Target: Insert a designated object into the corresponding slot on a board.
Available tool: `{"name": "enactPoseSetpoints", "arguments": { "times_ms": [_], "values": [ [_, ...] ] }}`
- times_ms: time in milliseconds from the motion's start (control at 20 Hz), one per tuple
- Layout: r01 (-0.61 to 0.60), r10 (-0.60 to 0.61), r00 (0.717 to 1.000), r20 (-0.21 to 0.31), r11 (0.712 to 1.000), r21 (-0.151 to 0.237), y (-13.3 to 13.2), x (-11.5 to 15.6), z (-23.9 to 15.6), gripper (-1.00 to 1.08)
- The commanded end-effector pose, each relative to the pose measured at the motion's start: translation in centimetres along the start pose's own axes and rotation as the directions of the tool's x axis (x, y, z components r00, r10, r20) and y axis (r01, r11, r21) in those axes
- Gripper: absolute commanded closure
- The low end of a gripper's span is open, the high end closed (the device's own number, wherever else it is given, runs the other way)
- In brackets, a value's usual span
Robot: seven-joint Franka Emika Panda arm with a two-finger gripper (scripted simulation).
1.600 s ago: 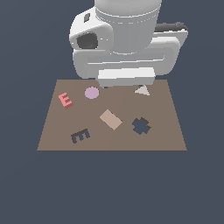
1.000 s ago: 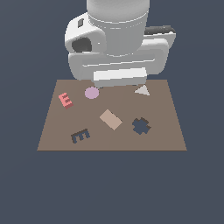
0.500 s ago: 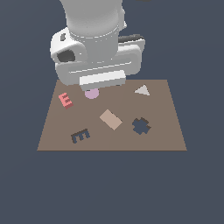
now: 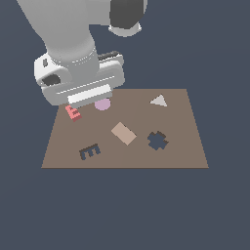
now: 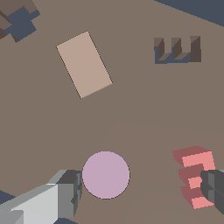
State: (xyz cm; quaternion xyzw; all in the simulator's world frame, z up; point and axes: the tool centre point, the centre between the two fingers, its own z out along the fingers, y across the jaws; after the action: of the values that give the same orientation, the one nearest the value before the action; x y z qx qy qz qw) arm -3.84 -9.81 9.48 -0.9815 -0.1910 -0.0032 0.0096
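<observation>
The red-pink E block lies near the far corner of the brown board on the exterior view's left, partly hidden under my hand. In the wrist view the E block sits right beside one dark fingertip, which overlaps its edge. My gripper is open and holds nothing. The lilac disc lies between the fingers, close to the grey finger. The dark E-shaped slot is at the board's near side on the exterior view's left; it also shows in the wrist view.
A tan rectangular block lies mid-board. A dark cross-like cutout is to its right in the exterior view. A pale triangle sits at the far right. The lilac disc is next to the E block.
The arm has swung toward the exterior view's left and come down over the red E block and lilac disc. The pieces on the board have not moved.
</observation>
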Motion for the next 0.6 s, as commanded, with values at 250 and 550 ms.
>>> {"name": "enactPoseSetpoints", "arguments": {
  "times_ms": [250, 550],
  "values": [
    [0.124, -0.124, 0.992, 0.007, 0.992, -0.008, 4.2, -1.9, 2.5, -0.92],
    [0.187, -0.187, 0.982, 0.012, 0.982, -0.013, 6.5, -2.5, 3.7, -0.92]
  ]
}}
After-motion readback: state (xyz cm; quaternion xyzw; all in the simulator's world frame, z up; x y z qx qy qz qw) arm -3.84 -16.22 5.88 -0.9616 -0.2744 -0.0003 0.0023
